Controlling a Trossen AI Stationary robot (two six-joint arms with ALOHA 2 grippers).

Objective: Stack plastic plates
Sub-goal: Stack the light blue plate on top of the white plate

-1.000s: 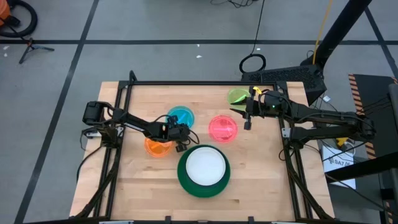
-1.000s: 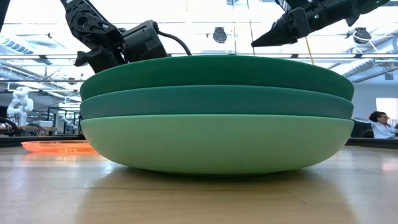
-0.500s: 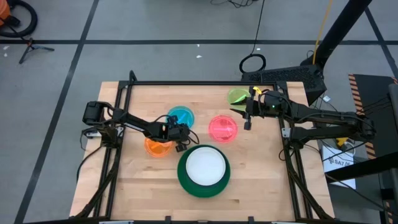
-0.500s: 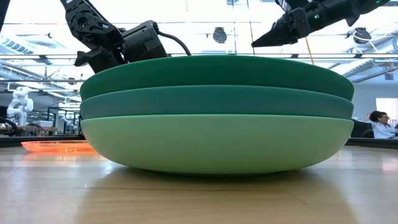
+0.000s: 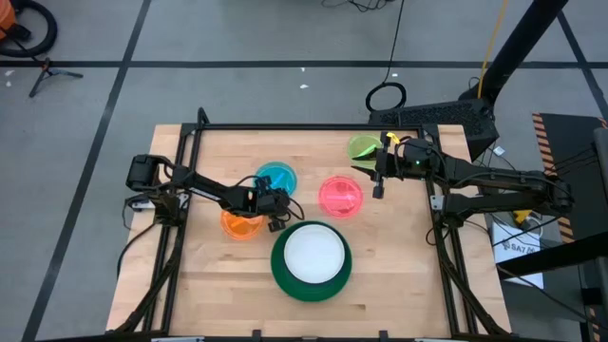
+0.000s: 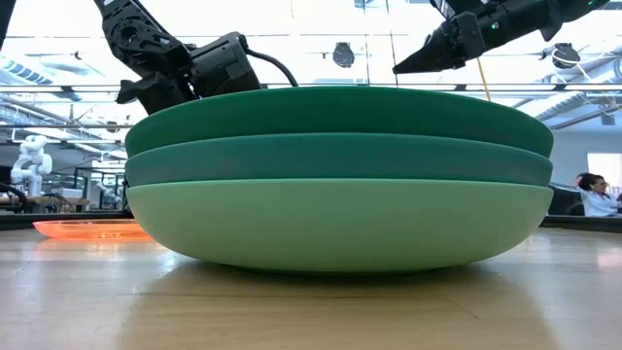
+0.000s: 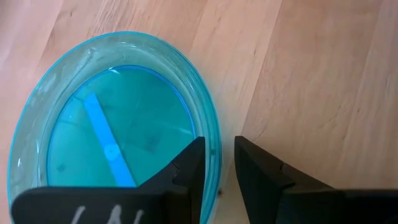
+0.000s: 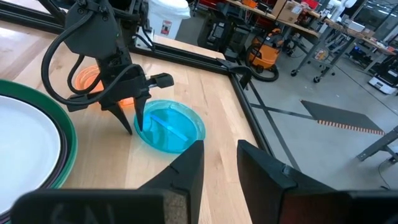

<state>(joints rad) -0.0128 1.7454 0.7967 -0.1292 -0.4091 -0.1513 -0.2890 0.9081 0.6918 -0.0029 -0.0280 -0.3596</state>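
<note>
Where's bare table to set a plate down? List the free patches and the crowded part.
Free: the near strip either side of the stack, and the far-left corner of the table behind the blue plate. Crowded: the middle, where the blue, orange and pink plates lie close, with the left hand at the blue plate's rim and the right hand between the pink and lime plates.

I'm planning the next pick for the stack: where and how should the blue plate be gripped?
By its thin raised rim, from above, one finger inside the lip and one outside. The blue plate lies flat on the table, so only the rim gives a hold. The left gripper already straddles the edge facing the stack, jaws open.
</note>
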